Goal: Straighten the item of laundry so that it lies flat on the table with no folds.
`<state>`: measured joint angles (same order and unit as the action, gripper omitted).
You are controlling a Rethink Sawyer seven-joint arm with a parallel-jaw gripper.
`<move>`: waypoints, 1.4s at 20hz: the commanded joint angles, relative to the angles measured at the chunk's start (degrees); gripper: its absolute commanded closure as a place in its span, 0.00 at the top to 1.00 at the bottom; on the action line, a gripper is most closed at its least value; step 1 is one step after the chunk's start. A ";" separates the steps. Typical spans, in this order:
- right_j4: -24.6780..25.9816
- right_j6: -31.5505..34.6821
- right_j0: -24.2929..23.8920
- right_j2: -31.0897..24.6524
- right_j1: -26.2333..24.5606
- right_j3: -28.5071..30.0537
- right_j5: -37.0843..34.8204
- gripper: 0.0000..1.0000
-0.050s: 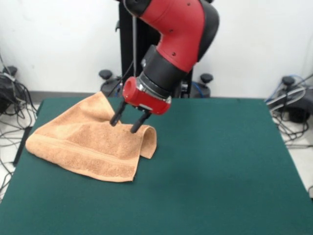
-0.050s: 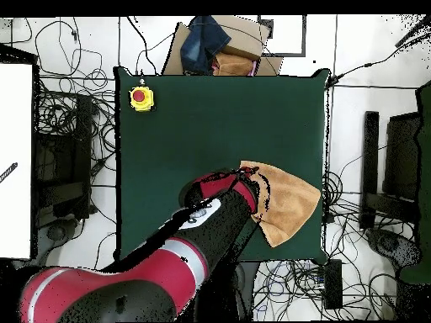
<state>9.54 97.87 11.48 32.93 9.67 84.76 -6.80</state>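
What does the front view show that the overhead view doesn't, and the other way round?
Only the front view shows the gripper with its two fingers open just above the towel, and the towel's right edge curled up in a fold. Only the overhead view shows the yellow box with a red button at a table corner and the cardboard box with clothes beyond the table edge. Both show the red arm over the orange towel near one side of the green table.
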 commanded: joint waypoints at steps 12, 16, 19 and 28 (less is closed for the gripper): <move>-9.56 16.23 0.89 -3.87 -8.84 4.60 7.14 1.00; -11.30 16.22 1.28 -3.46 -10.74 4.68 10.18 1.00; -12.69 15.70 1.99 -3.08 -11.15 4.90 10.39 1.00; -15.30 14.28 3.04 -3.06 -11.06 5.03 9.49 1.00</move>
<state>-1.11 98.15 13.62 32.93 -0.01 88.58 1.57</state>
